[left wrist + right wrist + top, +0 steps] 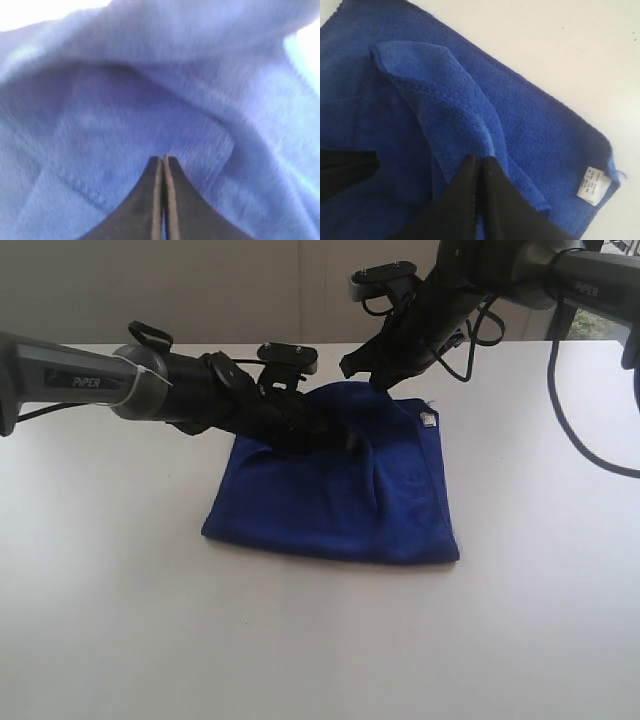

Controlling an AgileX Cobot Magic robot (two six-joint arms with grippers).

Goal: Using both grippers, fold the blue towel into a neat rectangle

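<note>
1. Both arms are working at the far edge of the blue towel [340, 505], which is lying on the white table [140, 620]. It is already doubled into a rough oblong, and its white tag [427, 420] is showing at the far right corner.
2. The right gripper [480, 161] is pinching a raised ridge of cloth, its jaws pressed together on the hemmed fold and tenting it off the layer beneath.
3. The left gripper [163, 161] is pointing into the drape with its jaws almost together. Whether any cloth is caught between them is not showing.
4. Judging by this, the step in hand is taking hold of the far edge for another fold.
5. The next move is calling for both ends lifting level and travelling together toward the near edge, so that the hems are meeting squarely. An empty left pinch would be leaving that side behind.
</note>
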